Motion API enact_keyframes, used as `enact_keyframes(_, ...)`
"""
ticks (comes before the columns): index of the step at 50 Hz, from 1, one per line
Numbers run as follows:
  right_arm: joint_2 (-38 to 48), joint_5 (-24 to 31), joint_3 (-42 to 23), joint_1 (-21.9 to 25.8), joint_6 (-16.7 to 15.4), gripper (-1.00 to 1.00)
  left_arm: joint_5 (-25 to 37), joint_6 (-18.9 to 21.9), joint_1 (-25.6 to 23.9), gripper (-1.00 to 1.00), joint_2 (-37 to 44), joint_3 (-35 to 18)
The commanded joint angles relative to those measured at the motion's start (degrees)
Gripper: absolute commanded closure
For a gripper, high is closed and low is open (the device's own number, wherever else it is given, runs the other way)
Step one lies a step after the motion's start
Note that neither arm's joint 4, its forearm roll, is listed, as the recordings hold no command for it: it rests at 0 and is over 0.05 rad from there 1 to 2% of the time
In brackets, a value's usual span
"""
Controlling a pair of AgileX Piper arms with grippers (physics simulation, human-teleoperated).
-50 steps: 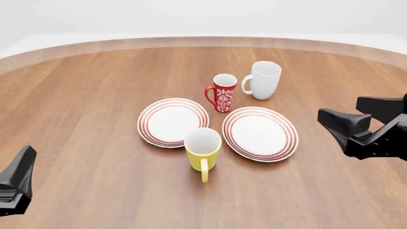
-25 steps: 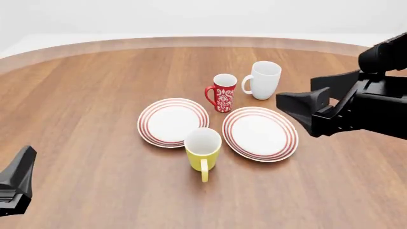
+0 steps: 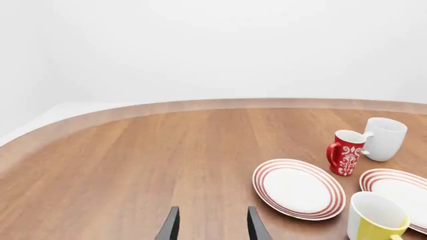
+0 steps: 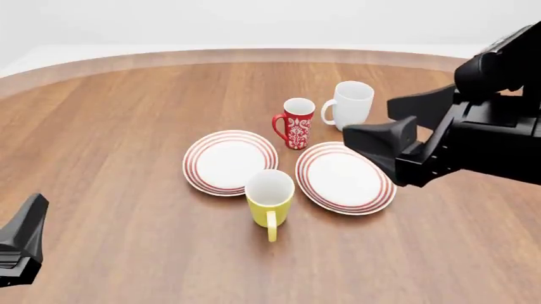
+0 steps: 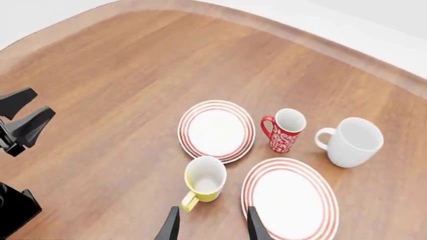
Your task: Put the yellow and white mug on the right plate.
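Mug time: the yellow and white mug (image 4: pixel 270 197) is standing upright near the middle of the surface (image 4: pixel 118 126), between the two plates, just beside the right plate (image 4: pixel 346 178). The right end effector (image 4: pixel 397 149) is hanging above that plate, spread wide, holding nothing. The left end effector (image 3: pixel 211 225) is also spread wide.

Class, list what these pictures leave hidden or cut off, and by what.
- Right plate: front view, its right rim hidden by the right gripper.
- Yellow mug: left wrist view, base and handle cut by the frame edge.
- Left gripper: front view, mostly cut off at the edge.
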Motion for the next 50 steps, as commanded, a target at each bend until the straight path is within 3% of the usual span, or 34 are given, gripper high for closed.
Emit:
enact_keyframes(1,0.91,1.08,-1.87,1.09,1.49,-1.00,0.00,0.00,0.00,-1.00,0.00,0.00)
enact_keyframes(21,11.90,5.71,-10.14,0.77,2.78,-1.00,0.00,0.00,0.00,-1.00,0.00,0.00)
enact_keyframes(33,17.17,6.74,-13.46,0.68,7.03,-1.00,0.00,0.00,0.00,-1.00,0.00,0.00)
enact_keyframes(50,23.58,3.60,-11.86,2.99,12.59,-1.00,0.00,0.00,0.00,-1.00,0.00,0.00)
